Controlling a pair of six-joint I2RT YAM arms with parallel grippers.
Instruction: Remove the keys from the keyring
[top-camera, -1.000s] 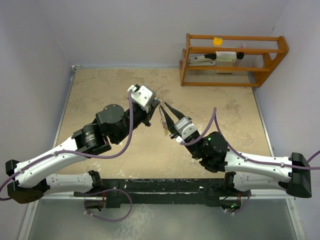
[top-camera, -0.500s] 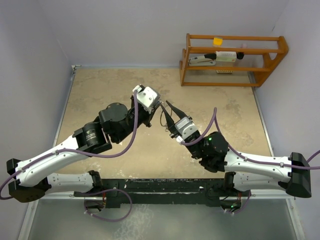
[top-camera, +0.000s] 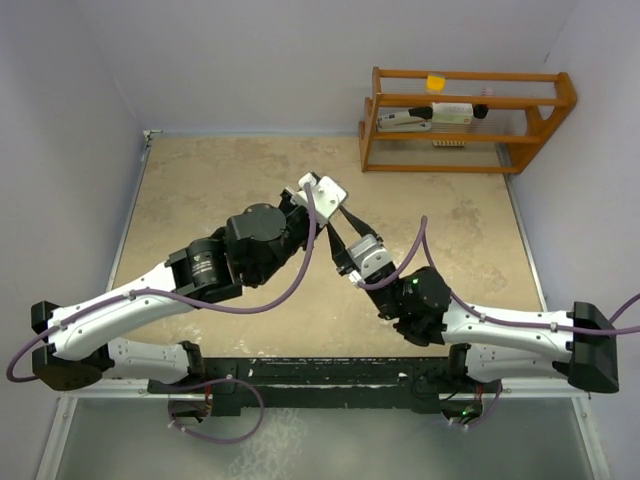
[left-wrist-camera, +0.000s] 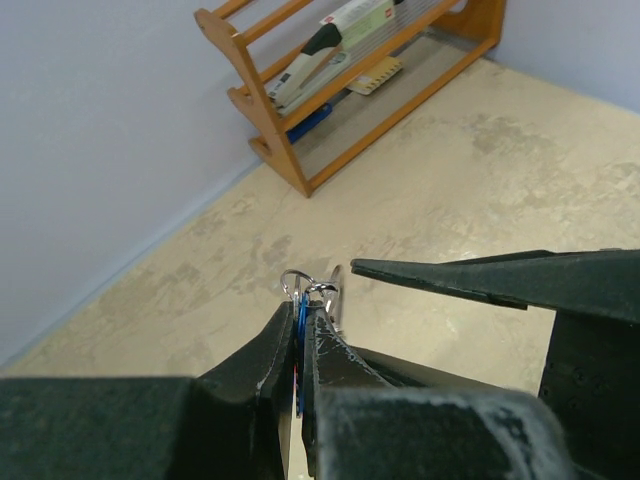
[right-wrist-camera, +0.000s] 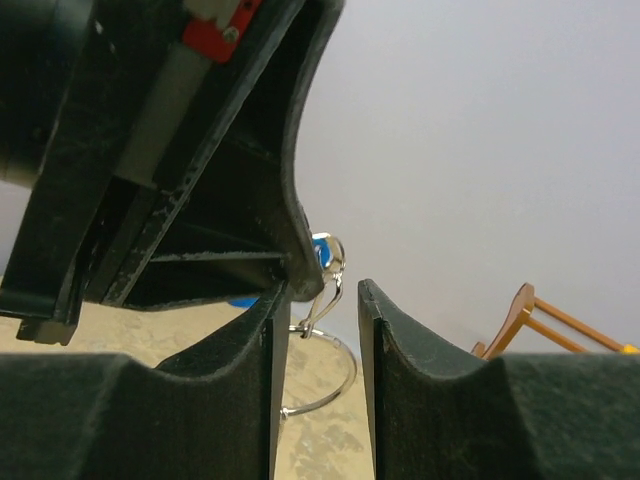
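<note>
My left end effector is clamped tight on the blue-headed key, holding it up off the surface. The keyring hangs just past those fingertips. Its upper wire loop sits between the fingers of my right end effector, which stands at a narrow gap and grips nothing as far as I can tell. I judge I am at the step of getting a purchase on the ring to work a key off. Next I need to close my right fingers squarely on the thin wire, which could easily slip, then turn the ring against the held key.
</note>
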